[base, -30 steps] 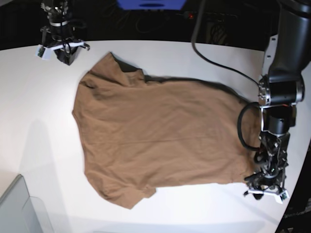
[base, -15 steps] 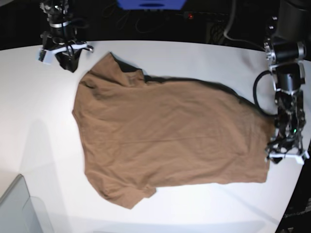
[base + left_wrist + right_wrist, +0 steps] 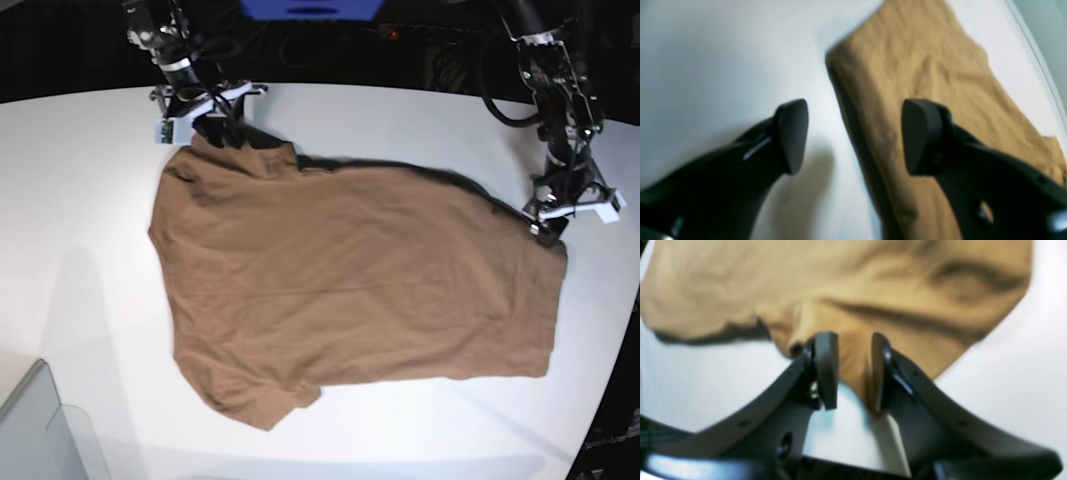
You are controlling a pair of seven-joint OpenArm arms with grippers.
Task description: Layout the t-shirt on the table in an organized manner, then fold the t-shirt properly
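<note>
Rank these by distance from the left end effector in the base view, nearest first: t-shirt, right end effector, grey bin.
1. t-shirt: its hem corner lies right at the left end effector, on the view's right.
2. right end effector: far across, at the shirt's top-left sleeve.
3. grey bin: bottom-left corner, farthest.

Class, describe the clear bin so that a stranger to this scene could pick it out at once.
Start at the white table, where the brown t-shirt lies spread. Go to the table's near left corner in the base view: the bin sits there. It alone is see-through and grey, with straight rigid walls.
</note>
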